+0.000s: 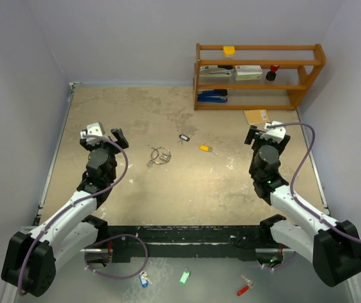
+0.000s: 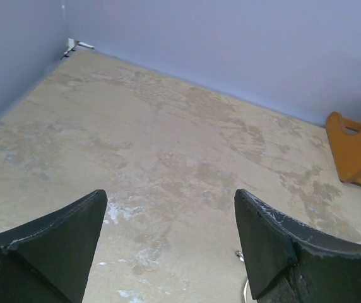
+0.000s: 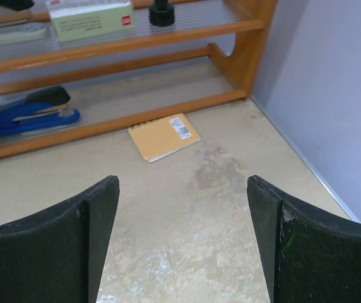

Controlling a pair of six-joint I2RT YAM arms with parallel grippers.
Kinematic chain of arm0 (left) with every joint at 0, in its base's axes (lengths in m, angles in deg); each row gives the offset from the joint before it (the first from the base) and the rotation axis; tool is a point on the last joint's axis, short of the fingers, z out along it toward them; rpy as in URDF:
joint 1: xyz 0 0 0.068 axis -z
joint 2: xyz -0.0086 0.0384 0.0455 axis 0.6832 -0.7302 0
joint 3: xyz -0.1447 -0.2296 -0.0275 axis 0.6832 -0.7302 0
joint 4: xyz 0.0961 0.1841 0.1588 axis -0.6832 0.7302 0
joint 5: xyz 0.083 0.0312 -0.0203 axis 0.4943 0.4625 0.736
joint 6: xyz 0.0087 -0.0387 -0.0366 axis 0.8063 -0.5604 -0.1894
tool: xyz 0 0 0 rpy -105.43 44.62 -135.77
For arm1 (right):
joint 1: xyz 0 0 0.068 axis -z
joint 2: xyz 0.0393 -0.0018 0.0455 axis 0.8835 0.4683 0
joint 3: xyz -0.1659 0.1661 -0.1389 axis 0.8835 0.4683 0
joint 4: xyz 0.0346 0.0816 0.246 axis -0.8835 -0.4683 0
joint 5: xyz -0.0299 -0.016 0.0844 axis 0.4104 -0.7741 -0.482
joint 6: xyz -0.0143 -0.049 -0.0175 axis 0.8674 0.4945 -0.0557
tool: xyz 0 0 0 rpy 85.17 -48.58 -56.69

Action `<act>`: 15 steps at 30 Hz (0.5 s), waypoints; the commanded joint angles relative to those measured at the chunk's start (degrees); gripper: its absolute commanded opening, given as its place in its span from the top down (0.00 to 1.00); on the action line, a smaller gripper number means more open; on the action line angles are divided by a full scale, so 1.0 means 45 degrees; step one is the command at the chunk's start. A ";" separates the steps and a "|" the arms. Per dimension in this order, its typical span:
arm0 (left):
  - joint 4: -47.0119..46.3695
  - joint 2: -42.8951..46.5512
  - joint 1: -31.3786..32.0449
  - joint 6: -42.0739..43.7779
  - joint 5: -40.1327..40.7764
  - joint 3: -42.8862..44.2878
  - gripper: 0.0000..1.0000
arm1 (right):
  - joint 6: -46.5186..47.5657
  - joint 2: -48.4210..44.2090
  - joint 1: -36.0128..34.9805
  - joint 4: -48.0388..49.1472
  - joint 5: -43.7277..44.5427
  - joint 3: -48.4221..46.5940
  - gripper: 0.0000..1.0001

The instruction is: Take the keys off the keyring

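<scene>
The keyring, a thin silver wire ring with a few plain silver keys bunched on it, lies on the tan table left of centre. A black-headed key and a yellow-headed key lie loose to its right, apart from the ring. My left gripper is open and empty, left of the ring; in the left wrist view only a sliver of metal shows by the right finger. My right gripper is open and empty at the right, far from the keys; its wrist view shows bare table between the fingers.
A wooden shelf stands at the back right with a blue stapler and boxes on it. A tan notepad lies in front of it. Blue, green and red keys lie on the near ledge. Walls enclose the table.
</scene>
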 commanded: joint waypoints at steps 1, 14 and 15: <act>0.0015 0.0487 -0.0069 0.0279 0.1049 -0.0192 0.21 | -0.0057 -0.0761 0.0059 0.1683 0.1170 0.0592 0.15; 0.0094 0.0671 -0.0060 0.0505 0.1704 -0.0317 0.20 | -0.0038 -0.0655 0.0079 0.1736 0.1112 0.0521 0.14; 0.0097 0.0570 -0.0057 0.0514 0.1738 -0.0286 0.20 | -0.0053 -0.0590 0.0079 0.1733 0.1098 0.0506 0.14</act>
